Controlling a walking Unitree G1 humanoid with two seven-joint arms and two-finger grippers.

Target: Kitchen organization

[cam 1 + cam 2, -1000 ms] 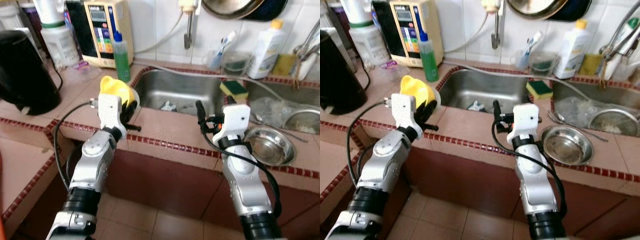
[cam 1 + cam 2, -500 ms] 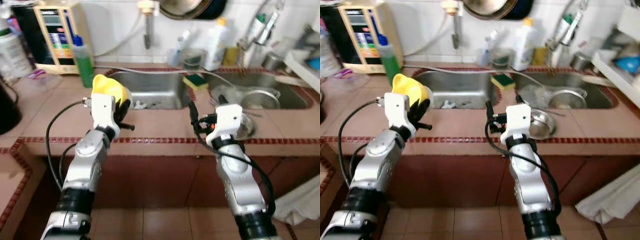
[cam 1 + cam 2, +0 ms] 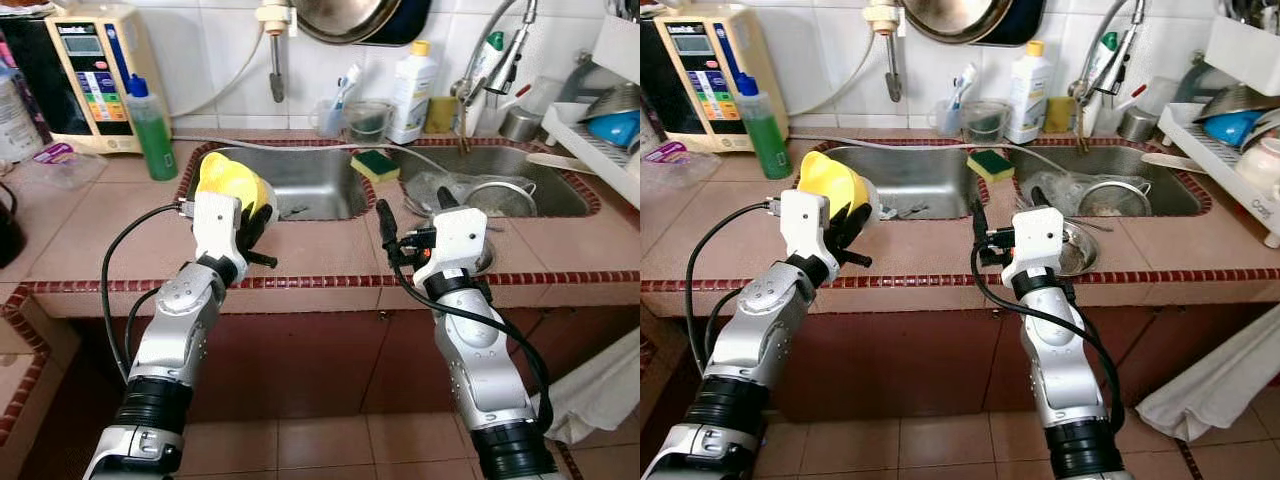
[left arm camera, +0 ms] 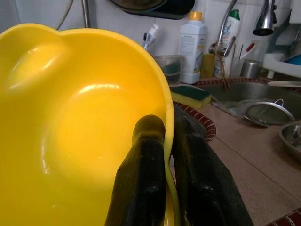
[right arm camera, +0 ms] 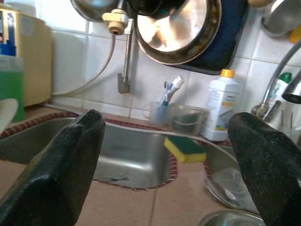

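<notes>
Claw [image 3: 255, 215] on the left arm, left of centre in the left eye view, is clamped on the rim of a yellow bowl [image 3: 228, 182]; the left wrist view has its 2 black fingers [image 4: 141, 174] pinching the bowl's edge, 1 inside and 1 outside. The bowl is held tilted above the tabletop [image 3: 90, 225], just at the near left corner of the left sink [image 3: 300, 180]. Right claw [image 3: 978, 232], centre frame, hangs above the tabletop's front strip with its fingers [image 5: 66, 160] spread wide and nothing between them. Just to its right a steel bowl [image 3: 1076, 250] rests on the tabletop in front of the right sink [image 3: 1140, 185], where a metal strainer [image 3: 1102, 197] sits. A green and yellow sponge [image 3: 368, 165] lies on the divider between the 2 sinks. Along the tiled wall at the top stand a white bottle [image 3: 411, 78], a clear cup with toothbrushes [image 3: 333, 108] and a faucet [image 3: 500, 45]. In the upper left are a green bottle [image 3: 151, 118] and a beige appliance [image 3: 92, 70]. A dish rack [image 3: 1230, 100] fills the upper right, and a pan [image 3: 345, 20] hangs at top centre.
</notes>
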